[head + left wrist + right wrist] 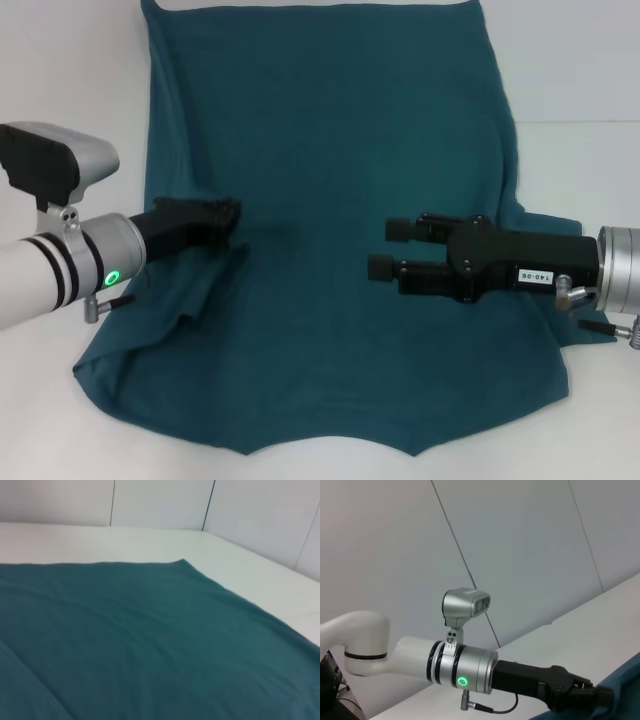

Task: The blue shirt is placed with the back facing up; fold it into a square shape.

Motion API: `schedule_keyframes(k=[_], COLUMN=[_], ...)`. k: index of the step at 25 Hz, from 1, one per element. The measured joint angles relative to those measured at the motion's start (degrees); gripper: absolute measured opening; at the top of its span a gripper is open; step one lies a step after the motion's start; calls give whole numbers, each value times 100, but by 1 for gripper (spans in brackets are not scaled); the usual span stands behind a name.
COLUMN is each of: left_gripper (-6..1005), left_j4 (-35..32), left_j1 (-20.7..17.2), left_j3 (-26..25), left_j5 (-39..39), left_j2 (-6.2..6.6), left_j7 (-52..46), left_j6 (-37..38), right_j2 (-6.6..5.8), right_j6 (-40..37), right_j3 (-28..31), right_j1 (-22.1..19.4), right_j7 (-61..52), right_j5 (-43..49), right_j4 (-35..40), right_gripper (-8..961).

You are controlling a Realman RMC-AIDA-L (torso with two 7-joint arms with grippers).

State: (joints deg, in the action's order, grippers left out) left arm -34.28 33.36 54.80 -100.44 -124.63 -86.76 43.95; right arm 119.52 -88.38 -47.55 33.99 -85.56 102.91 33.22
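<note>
The blue shirt [320, 150] lies spread on the white table [70, 60], plain side up, with no lettering showing. My left gripper [228, 220] is over the shirt's left part, fingers closed, and a ridge of cloth rises to its tips. The right wrist view shows this gripper [592, 696] touching the shirt. My right gripper [383, 250] hovers over the shirt's middle right, open and empty, pointing at the left gripper. The left wrist view shows only the flat shirt [140, 640] and one of its corners.
The white table continues on both sides of the shirt [580, 80]. A white wall [160, 502] stands behind it. The shirt's neckline lies at its near end.
</note>
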Motion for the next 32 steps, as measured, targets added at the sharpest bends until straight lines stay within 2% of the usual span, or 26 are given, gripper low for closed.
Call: schedule_keyframes(k=[4,15,20,25,28,32], left_gripper=[61,208,430,637,846,843], left_j4=[18,-37,-231,-254,-197,-49], left_j1=[34,-70,-296,-469,-557,-621], left_j3=[9,-70,-515,-1146,-1242,-1212], left_j5=[169,272,289,357,463,474], left_j2=[4,19,27,33,28,21], left_j7=[-22,-427,-317,-112,82,419], left_j6=[3,246,1266,2645,3141,3736], right_j2=[-5,-74,-89,-102,-108,-177], right_j6=[-42,-127,-131,-135,-133,-96], right_j3=[0,51,206,463,684,1039], right_j1=[-33,-150,-230,-390,-528,-713], right_j7=[2,-25,-143,-307,-313,-342], right_j5=[0,0,0,0,0,2], right_j4=[0,3,7,35,69,83], right_gripper=[788,794,798,801,802,805])
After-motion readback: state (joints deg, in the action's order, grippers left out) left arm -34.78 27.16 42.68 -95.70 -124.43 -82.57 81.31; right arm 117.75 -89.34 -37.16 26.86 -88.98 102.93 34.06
